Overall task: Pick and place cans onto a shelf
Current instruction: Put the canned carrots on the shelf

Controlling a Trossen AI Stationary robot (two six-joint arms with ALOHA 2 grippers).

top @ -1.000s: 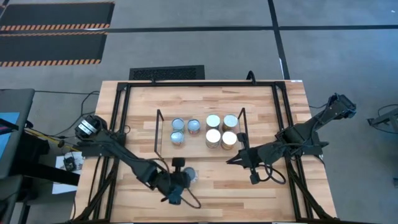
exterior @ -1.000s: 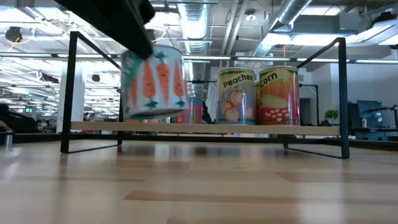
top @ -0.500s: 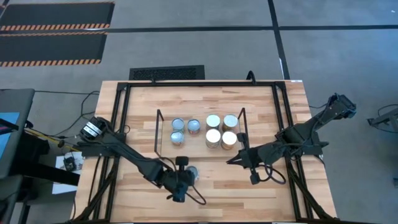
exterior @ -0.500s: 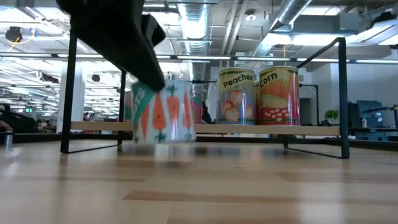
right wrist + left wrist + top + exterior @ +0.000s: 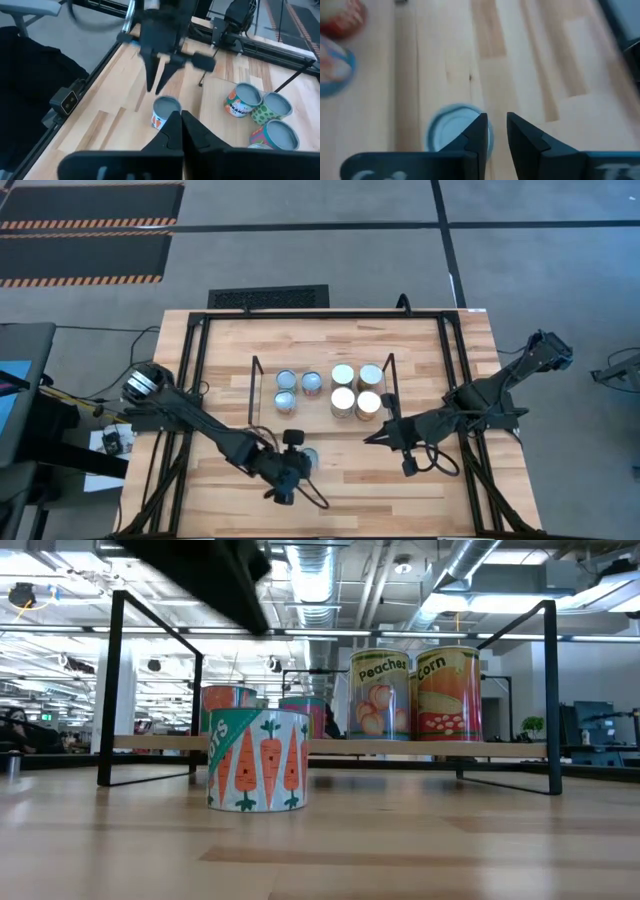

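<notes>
A small can with a carrot label (image 5: pixel 258 760) and a silver-blue top (image 5: pixel 451 132) stands upright on its base on the table (image 5: pixel 400 490), in front of the shelf (image 5: pixel 316 411). My left gripper (image 5: pixel 157 91) hangs open just above it, slanting down, clear of the can (image 5: pixel 309 458). Several other cans stand on the shelf board (image 5: pixel 400 747): small ones on the left (image 5: pixel 287 380), wider whitish-topped ones on the right (image 5: pixel 343 400). My right gripper (image 5: pixel 180 116) waits shut near the shelf's right end (image 5: pixel 372 438), holding nothing.
A black metal frame (image 5: pixel 195 380) edges the table on both sides and at the back. The Peaches (image 5: pixel 380 695) and Corn (image 5: pixel 447 693) cans fill the shelf's right part. Bare wood lies at the near side of the table (image 5: pixel 380 495).
My left gripper has brought the carrot can down from shelf height, tilted, and set it upright on the table in front of the shelf. It has let go and hangs just above the can.
</notes>
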